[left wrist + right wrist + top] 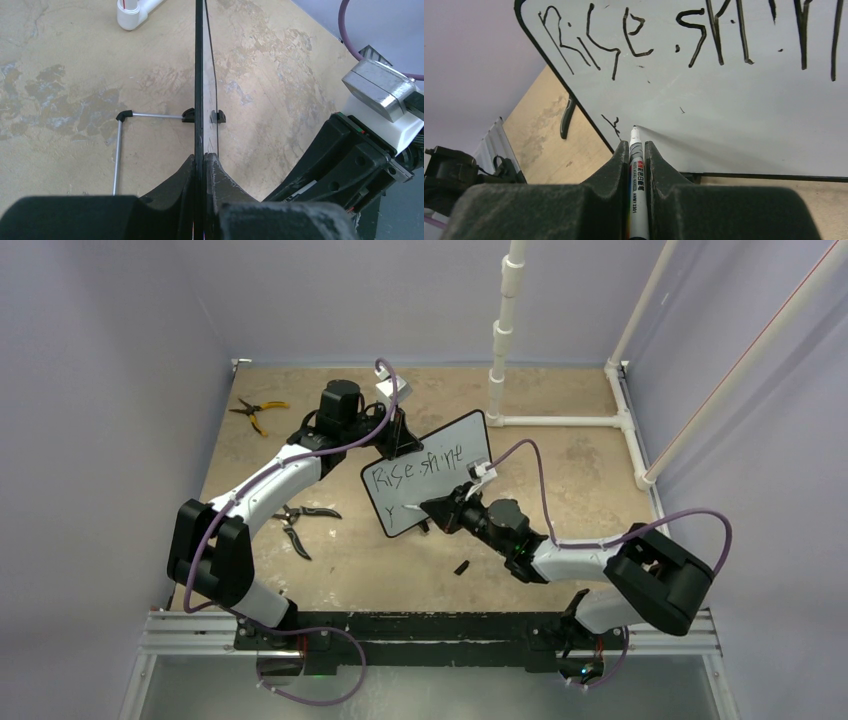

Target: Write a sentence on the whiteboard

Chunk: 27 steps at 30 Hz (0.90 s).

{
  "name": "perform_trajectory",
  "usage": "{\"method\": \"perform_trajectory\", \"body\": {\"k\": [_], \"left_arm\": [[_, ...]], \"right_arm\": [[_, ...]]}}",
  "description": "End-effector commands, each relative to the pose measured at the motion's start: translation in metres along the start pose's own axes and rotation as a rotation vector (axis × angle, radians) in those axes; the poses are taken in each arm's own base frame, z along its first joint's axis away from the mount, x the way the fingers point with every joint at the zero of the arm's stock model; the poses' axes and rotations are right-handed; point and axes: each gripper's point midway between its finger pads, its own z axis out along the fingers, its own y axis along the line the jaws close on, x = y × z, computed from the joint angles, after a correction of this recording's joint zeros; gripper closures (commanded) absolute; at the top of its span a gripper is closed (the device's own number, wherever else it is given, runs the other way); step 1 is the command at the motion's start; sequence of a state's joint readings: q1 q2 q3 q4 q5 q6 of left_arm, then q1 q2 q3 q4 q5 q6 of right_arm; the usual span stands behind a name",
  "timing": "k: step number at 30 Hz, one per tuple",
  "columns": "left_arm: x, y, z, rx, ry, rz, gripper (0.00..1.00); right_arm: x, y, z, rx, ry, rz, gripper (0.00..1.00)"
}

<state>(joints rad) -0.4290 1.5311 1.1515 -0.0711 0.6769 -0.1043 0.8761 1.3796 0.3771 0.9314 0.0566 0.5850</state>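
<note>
Both closed: left end effector (204,159) on black-framed whiteboard (734,100), right end effector (637,148) on marker (637,172) under slanted sentence (412,470)

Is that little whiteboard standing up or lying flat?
Upright: the whiteboard stands on edge, its top clamped in the shut left gripper.

Black sentence (418,468) on the white, black-framed whiteboard (445,482); mottled tan table (560,470).
</note>
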Motion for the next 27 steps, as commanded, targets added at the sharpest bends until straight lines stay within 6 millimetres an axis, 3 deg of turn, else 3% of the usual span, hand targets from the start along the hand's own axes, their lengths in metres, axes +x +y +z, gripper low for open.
{"method": "perform_trajectory", "body": {"k": [1, 14, 27], "left_arm": [[-0.01, -0.012, -0.007, 0.023, -0.029, 0.041, 1.0], [-0.009, -0.011, -0.006, 0.022, -0.028, 0.039, 1.0], [-0.01, -0.011, -0.006, 0.022, -0.029, 0.04, 1.0]], "right_arm": [[-0.027, 0.007, 0.01, -0.015, -0.083, 0.018, 1.0], [-0.019, 0.009, 0.023, -0.056, -0.04, -0.032, 1.0], [0.014, -0.013, 0.002, 0.01, 0.058, -0.024, 1.0]]}}
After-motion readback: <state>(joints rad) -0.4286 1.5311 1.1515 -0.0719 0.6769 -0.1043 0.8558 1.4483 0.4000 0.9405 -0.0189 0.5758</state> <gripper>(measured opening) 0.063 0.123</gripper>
